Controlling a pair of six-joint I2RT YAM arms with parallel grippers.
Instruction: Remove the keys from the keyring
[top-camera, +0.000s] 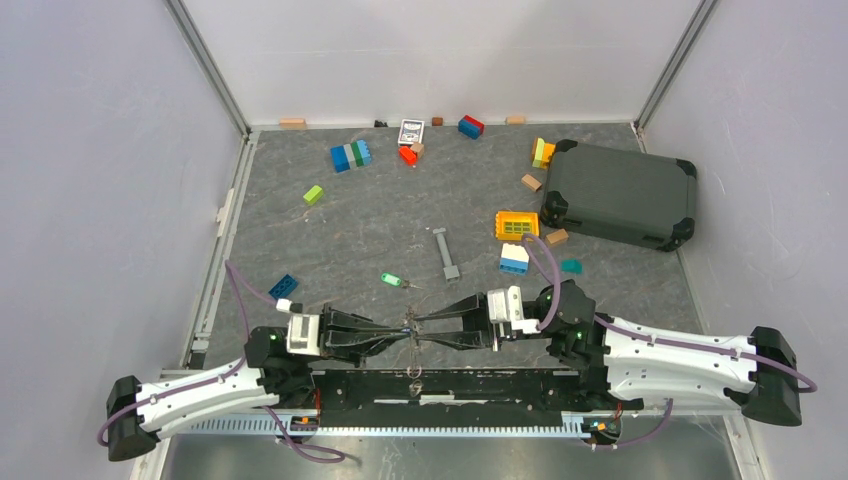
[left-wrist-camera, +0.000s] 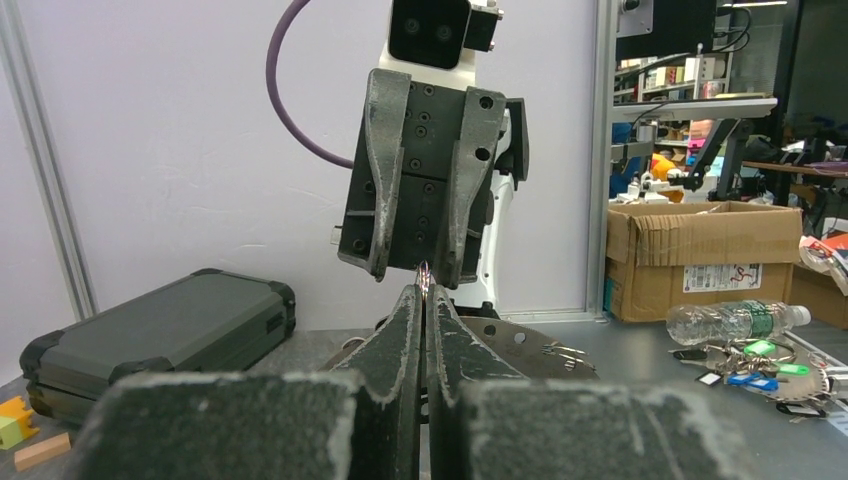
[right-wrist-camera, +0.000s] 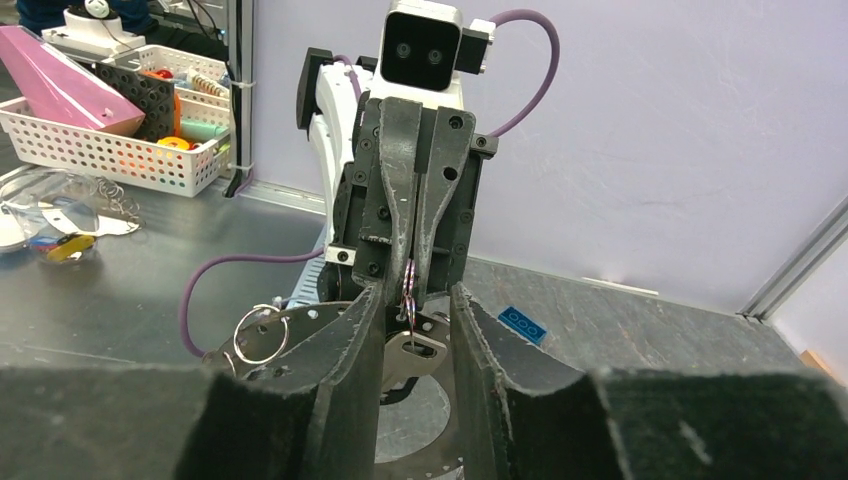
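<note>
Left claw (left-wrist-camera: 420, 292) clenched at its very tips on the thin silver wire keyring (right-wrist-camera: 408, 292), held up clear of the grey tabletop (top-camera: 350, 230) at the midline, close to the arm bases. Right claw (right-wrist-camera: 414, 298) facing it tip to tip, released, its dark fingers (right-wrist-camera: 352, 335) standing apart on either side of the ring and, as far as can be told, touching neither wire nor key. Below the ring, a small silver metal key (right-wrist-camera: 411, 352) with a holed head, hanging free; number of any others behind it not discernible. Out on the table, well apart from both claws, a green-headed silver key (top-camera: 390, 280) lying off the ring, near a long grey metal bar (top-camera: 446, 252). Step in hand, by judgement: right claw poised to take hold of a hanging key, one key off and at least one left on the coil. Called for next, by judgement: closing the right claw on the key's head rather than on the wire, then working it along the split of the ring against a firm left grip. Little margin, with the ring edge-on and the target thin.
</note>
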